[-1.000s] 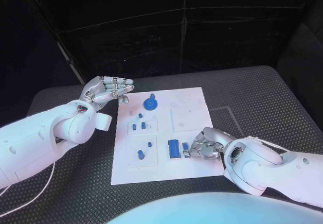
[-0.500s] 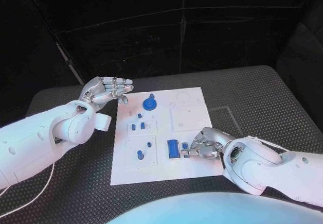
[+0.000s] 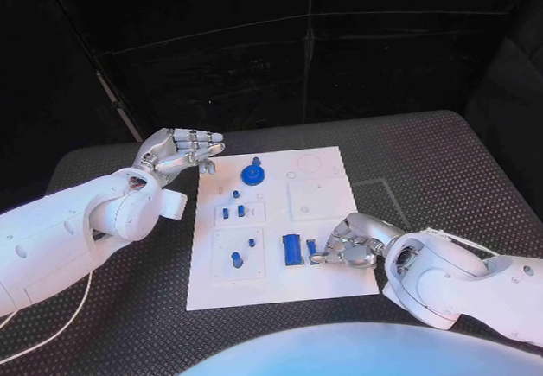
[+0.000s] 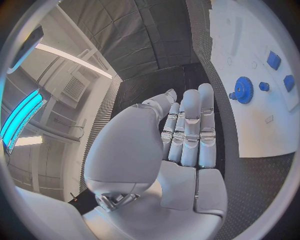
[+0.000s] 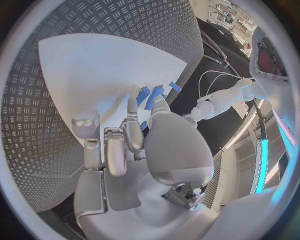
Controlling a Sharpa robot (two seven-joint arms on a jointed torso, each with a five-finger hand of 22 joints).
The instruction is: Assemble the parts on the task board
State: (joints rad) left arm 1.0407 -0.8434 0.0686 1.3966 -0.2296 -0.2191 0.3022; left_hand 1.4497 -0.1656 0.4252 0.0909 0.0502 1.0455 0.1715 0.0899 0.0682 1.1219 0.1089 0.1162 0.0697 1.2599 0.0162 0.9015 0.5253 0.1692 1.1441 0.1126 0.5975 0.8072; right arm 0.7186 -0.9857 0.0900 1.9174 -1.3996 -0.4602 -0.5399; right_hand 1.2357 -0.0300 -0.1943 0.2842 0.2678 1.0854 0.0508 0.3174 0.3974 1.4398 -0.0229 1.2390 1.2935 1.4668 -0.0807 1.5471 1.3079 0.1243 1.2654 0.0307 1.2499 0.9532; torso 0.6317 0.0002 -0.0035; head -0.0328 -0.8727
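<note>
The right hand has crept slightly toward the board's near right corner, fingers curled onto a small blue piece beside the blue bar; whether it pinches it I cannot tell. The left hand hovers beyond the far left corner, fingers together, holding nothing.

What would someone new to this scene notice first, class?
The white task board in the middle of the black table draws the eye, with a blue gear standing near its far end. At its near right edge the right hand is curled at a small blue part, while the left hand hangs empty above the far left corner.
</note>
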